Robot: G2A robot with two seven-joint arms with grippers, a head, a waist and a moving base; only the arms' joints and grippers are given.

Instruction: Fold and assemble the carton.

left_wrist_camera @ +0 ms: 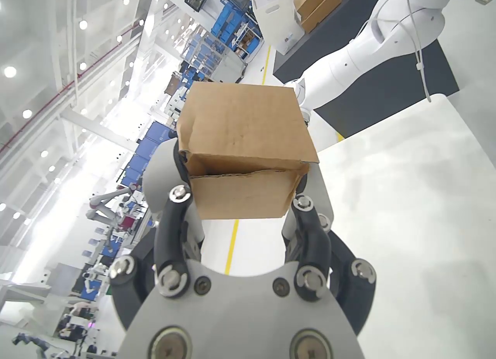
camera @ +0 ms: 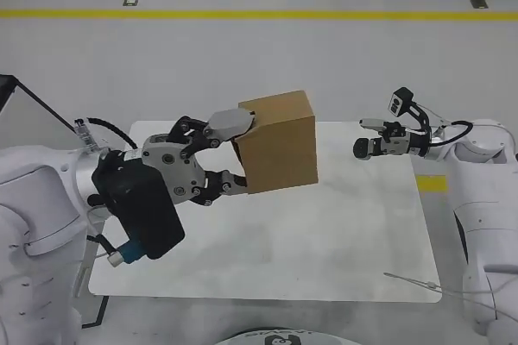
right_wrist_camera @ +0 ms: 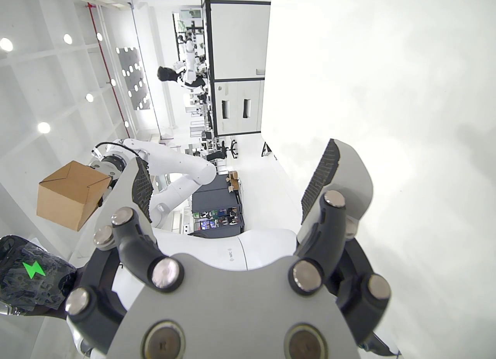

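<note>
The carton sits clamped between the 2 fingers of the left gripper, apparently lifted above the table. The right gripper hangs spread wide, well apart from it.

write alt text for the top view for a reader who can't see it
A brown carton, folded into a box, is clamped at one side by the left gripper over the far part of a white table. The right gripper hangs open and empty near the table's far right corner, pointing toward the carton.
</note>
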